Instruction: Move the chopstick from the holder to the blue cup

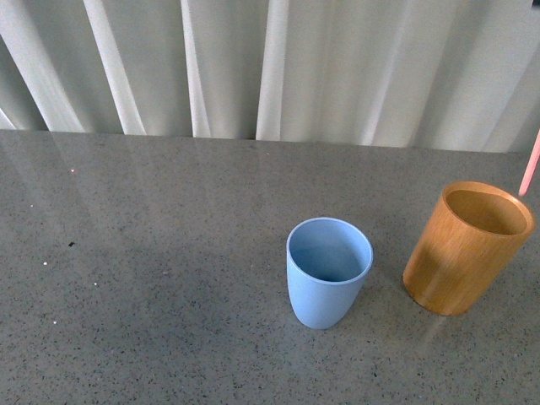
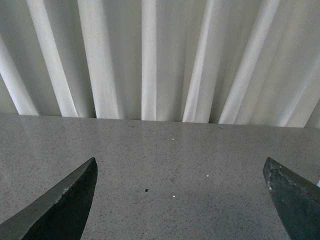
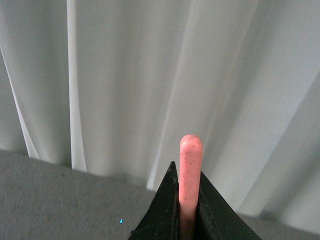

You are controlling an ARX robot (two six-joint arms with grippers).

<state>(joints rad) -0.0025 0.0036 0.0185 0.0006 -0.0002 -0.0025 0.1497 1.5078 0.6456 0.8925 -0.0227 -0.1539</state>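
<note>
Pink chopstick point(image 3: 190, 165) sits clamped between my right fingers point(image 3: 162, 215), its rounded tip poking past them. The front view catches only a sliver at the right edge, above the rim of the holder point(image 1: 468, 249). The blue cup point(image 1: 329, 272) stands just left of the holder, not touching, with open bench point(image 1: 152, 278) beyond. My left fingers point(image 2: 65, 205) are spread wide.

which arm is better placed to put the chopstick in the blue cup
Right. The right gripper is shut on the chopstick, beside the holder and blue cup. The left gripper is open over the table, holding nothing.
</note>
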